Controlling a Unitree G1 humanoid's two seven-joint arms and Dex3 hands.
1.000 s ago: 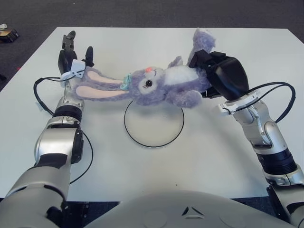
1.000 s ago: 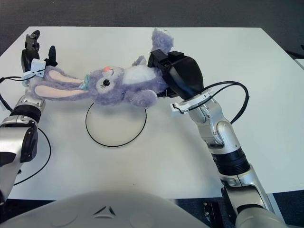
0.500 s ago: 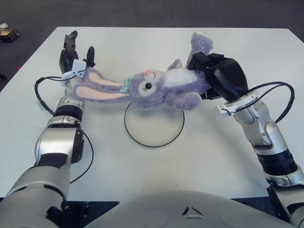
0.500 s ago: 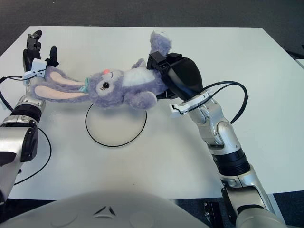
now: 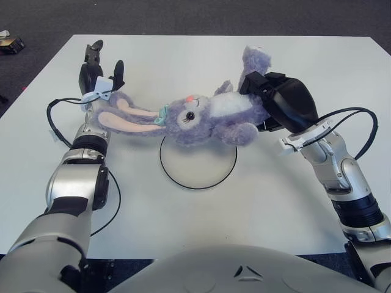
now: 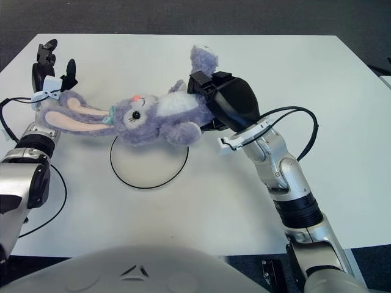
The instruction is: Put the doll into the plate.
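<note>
The doll (image 5: 208, 115), a purple plush rabbit with long pink-lined ears, is seen in the left eye view stretched sideways above the counter (image 5: 256, 189), its head toward 9 o'clock and its legs toward 3 o'clock. Its body is gripped at the 3 o'clock end by the right hand (image 5: 269, 101), whose dark fingers are closed around the lower torso, with one foot sticking up toward 12 o'clock just beside the hand. The tips of the ears are met at the 9 o'clock end by the left hand (image 5: 98, 82), whose fingers point up toward 12 o'clock; whether the ears are actually pinched there cannot be told. The plate (image 5: 198, 163), a white disc with a dark rim, is seen at 6 o'clock from the doll's head and chest, its far edge hidden behind the plush; contact between the two cannot be judged.

In the right eye view the same arrangement is shown. The doll (image 6: 156, 116) is held across the far rim of the plate (image 6: 148, 166), with the right hand (image 6: 217, 97) clasped on its body at 3 o'clock and the left hand (image 6: 52, 73) at the ear tips at 9 o'clock. A black cable (image 6: 52, 201) is seen looping on the counter beside the left forearm.
</note>
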